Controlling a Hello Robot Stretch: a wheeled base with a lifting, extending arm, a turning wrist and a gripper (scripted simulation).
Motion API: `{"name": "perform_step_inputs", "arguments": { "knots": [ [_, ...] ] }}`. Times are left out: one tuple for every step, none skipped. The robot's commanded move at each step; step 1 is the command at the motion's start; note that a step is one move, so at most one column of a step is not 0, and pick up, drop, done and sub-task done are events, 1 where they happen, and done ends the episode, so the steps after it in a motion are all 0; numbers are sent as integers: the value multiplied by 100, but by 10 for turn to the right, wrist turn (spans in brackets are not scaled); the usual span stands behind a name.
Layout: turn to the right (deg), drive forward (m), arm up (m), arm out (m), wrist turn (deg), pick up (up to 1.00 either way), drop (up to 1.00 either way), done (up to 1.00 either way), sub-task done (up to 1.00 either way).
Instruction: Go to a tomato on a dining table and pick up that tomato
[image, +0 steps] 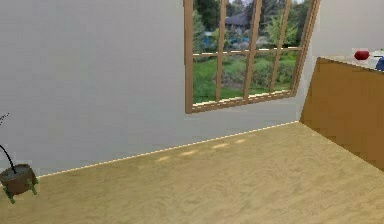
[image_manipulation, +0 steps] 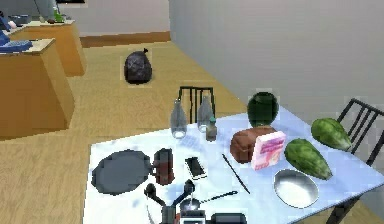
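A small round red thing (image: 362, 54) is sitting on a wooden counter (image: 340, 115) at the forward view's far right. It is too small to call a tomato with any certainty.

In the arm side view the white table (image_manipulation: 255, 205) is carrying many things, and which of them might be a tomato cannot be made out. A brown loaf (image_manipulation: 248, 143) is lying near the middle with a pink packet (image_manipulation: 269, 152) leaning just beside it. The packet's print is too small to read. A dark green melon (image_manipulation: 262, 107) is standing farther back, and two oblong green fruits (image_manipulation: 306, 158) are lying to the right. A grey bowl (image_manipulation: 296, 187) is sitting near the right front. Two bottles (image_manipulation: 179, 118) are standing at the far edge, before a dark chair (image_manipulation: 195, 96). A phone (image_manipulation: 195, 167) and a dark plate (image_manipulation: 122, 170) are lying to the left.

The gripper (image_manipulation: 160, 200) is showing at the table's near edge, its dark body cut off by the picture's bottom. With tableware lying around it, whether it is grasping anything cannot be told.

A dark bag (image_manipulation: 138, 66) is sitting on the far floor.
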Motion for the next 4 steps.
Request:
{"name": "perform_step_inputs", "arguments": {
  "knots": [
    [0, 0, -30, 0, 0, 0, 0, 0, 0],
    [0, 0, 0, 0, 0, 100, 0, 0, 0],
    [0, 0, 10, 0, 0, 0, 0, 0, 0],
    [0, 0, 0, 0, 0, 0, 0, 100, 0]
  ]
}}
